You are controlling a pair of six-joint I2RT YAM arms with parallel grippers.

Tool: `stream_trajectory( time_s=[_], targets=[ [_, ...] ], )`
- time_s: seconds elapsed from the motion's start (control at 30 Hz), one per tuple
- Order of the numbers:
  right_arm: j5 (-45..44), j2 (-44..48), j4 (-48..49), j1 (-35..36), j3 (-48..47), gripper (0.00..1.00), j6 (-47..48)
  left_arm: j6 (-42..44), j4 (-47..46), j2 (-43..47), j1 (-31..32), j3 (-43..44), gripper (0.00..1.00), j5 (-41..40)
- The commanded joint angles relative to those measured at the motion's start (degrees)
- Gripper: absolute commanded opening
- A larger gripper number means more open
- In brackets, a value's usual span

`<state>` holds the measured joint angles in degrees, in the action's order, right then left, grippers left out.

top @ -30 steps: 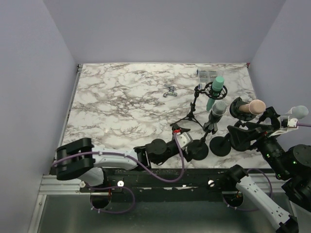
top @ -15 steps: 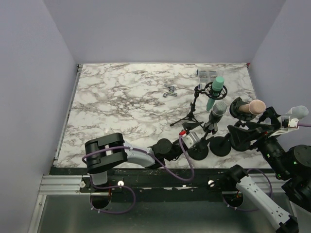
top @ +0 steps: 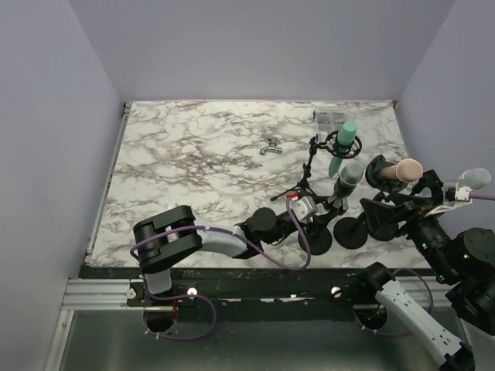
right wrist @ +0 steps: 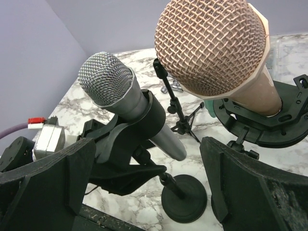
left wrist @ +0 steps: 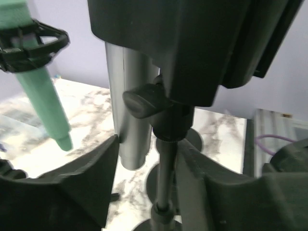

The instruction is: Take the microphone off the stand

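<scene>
From above, the grey microphone (top: 349,173) sits tilted in the clip of its stand (top: 315,240), whose round base rests on the marble table (top: 193,170) near the front edge. The left arm reaches low across the table, and the left end effector (top: 323,215) is at that stand's pole, just below the clip. The right end effector (top: 384,213) hangs just right of it, beside the pink microphone (top: 403,169); a green microphone (top: 343,144) on a tripod stands just behind. In the left wrist view, the two fingers (left wrist: 86,178) are parted on either side of the thin pole, with a gap showing on one side, so the hold is not closed; the grey barrel and clip loom directly overhead. In the right wrist view, the right fingers (right wrist: 48,178) are spread wide and grip nothing, with the grey microphone's mesh head at upper left, seated in its clip, and the pink one's at upper right.
</scene>
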<state>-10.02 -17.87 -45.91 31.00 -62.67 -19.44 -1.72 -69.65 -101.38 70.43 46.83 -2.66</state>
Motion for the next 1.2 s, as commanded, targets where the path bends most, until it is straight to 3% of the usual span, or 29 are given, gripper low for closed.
stream_trajectory(
  time_s=[0.0, 0.23, 0.43, 0.77, 1.03, 1.17],
  targets=[
    [-1.22, -1.23, 1.25, -0.39, 0.71, 1.0, 1.19, -5.44, 2.87, 0.47, -2.58, 0.53, 0.39, 6.01],
    [-0.86, -1.9, 1.77, -0.33, 0.93, 1.0, 1.47, -5.15, 7.8, 4.52, -4.84, -2.59, 0.09, 9.86],
    [5.34, -3.94, 3.6, -0.31, 1.41, 1.0, 3.46, -2.18, 10.92, 11.0, -6.85, -9.45, 0.0, 12.38],
    [30.5, -14.39, 5.28, -0.38, 1.33, 1.0, 8.66, 1.37, 17.09, 22.2, -11.83, -19.03, 0.0, 17.64],
    [33.05, -17.71, 9.59, -0.29, 2.97, 1.0, 5.66, 2.55, 23.5, 31.07, -18.0, -24.25, 0.0, 24.64],
    [32.05, -15.0, 10.62, -0.35, 2.07, 1.0, 6.09, 4.34, 28.01, 33.6, -18.23, -24.16, 0.0, 23.94]
  ],
)
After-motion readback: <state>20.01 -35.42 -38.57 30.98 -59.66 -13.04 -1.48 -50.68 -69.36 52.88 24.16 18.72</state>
